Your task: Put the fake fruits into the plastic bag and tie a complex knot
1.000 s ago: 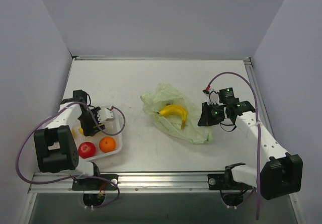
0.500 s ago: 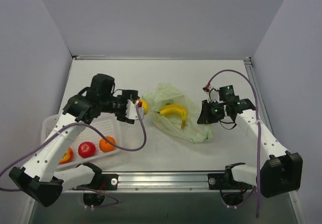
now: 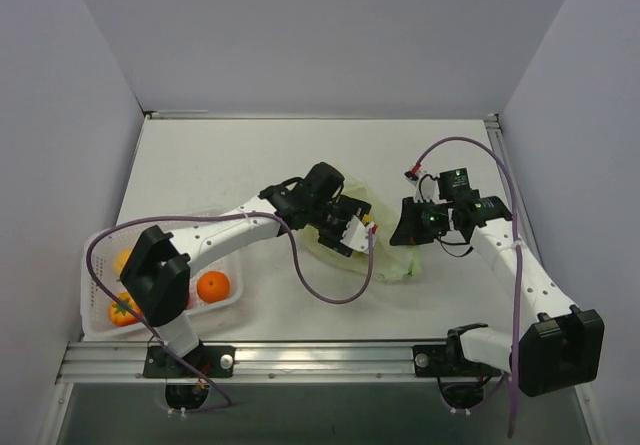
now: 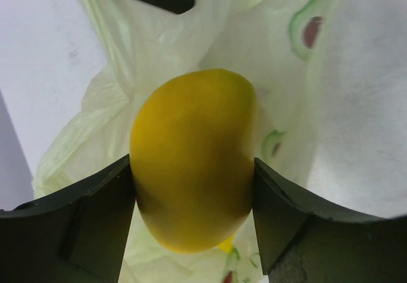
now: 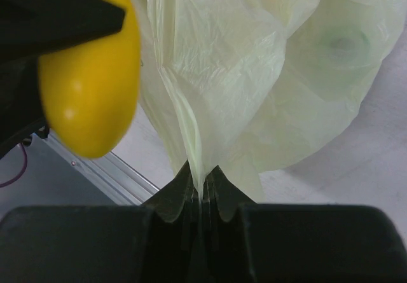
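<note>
yellow fruit (image 4: 191, 162): smooth, glossy, rounded, one end narrower; clamped at its sides between two dark fingers, off the counter.
left gripper (image 3: 358, 233): pinching the yellow fruit, jaws spread wide around it; arm stretched from the near left across to the middle of the counter, gripper over the bag.
bag (image 3: 396, 263): thin pale green film, crinkled, printed with small green-and-brown ovals; lies mid-counter between the two arms, mostly under the left gripper in the top view. Mouth open; film shows behind and on both sides of the held fruit in the left wrist view. Cannot tell if the fruit is past the rim.
right gripper (image 3: 405, 227): fingers pressed together on a pleat of bag film at the bag's right side; in the right wrist view the film rises out of the closed tips and fans out beyond them.
basket (image 3: 97, 250): white perforated tray, near-left corner of the counter, partly hidden by the left arm.
orange (image 3: 213, 286): in the basket, near its right end.
other fruit in basket: an orange-red piece (image 3: 124, 309) at the near-left end, something yellow behind it, partly hidden.
counter (image 3: 210, 160): pale grey, matte.
cable (image 3: 330, 290): purple, runs along the left arm and loops through the air to the left gripper.
</note>
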Motion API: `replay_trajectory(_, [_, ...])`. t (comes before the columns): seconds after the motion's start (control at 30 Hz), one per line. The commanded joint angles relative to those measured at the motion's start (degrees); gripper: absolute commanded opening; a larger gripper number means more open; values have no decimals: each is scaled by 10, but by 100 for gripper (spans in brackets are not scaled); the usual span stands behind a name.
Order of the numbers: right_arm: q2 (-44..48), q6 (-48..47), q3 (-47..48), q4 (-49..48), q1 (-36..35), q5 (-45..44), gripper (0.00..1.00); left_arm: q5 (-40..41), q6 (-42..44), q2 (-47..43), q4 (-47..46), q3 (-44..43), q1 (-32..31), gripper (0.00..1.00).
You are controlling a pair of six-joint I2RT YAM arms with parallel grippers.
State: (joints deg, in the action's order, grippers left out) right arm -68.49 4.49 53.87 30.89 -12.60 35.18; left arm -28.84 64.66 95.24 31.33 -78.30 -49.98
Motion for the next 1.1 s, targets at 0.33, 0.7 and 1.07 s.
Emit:
replay_trajectory(0.33, [22, -21, 22, 51, 30, 58, 0, 194, 93, 139, -244, -41, 67, 46])
replay_trajectory(0.7, [-26, -23, 43, 50, 32, 33, 0, -26, -94, -47, -96, -21, 66, 97])
replay_trajectory(1.07, [-53, -22, 62, 44, 31, 15, 0, -60, -208, -289, 184, 68, 198, 91])
